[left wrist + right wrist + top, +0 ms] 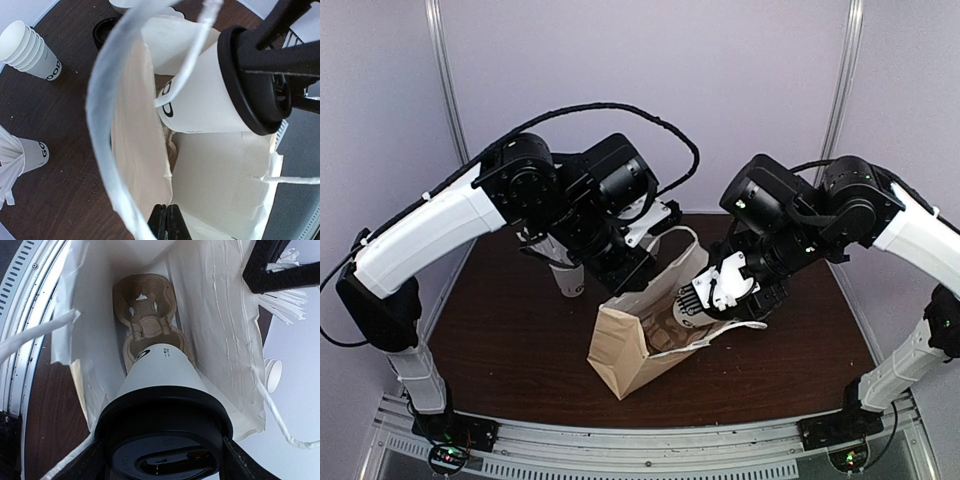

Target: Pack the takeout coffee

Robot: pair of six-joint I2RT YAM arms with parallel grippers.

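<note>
Just one lidded cup (pixel 205 95), one bag (pixel 220 175).

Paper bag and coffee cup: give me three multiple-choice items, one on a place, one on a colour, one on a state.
1. Where is the cardboard cup carrier? A on the bare table; B inside the paper bag; C atop the cup stack.
2. What colour is the lid on the coffee cup? A black; B white; C brown.
3. The left gripper is: A wide open; B holding straws; C shut on the bag's rim.
Answers: 1 B, the right wrist view shows it deep in the bag. 2 A, the lid is plainly black. 3 C, its fingers pinch the paper edge.
</note>
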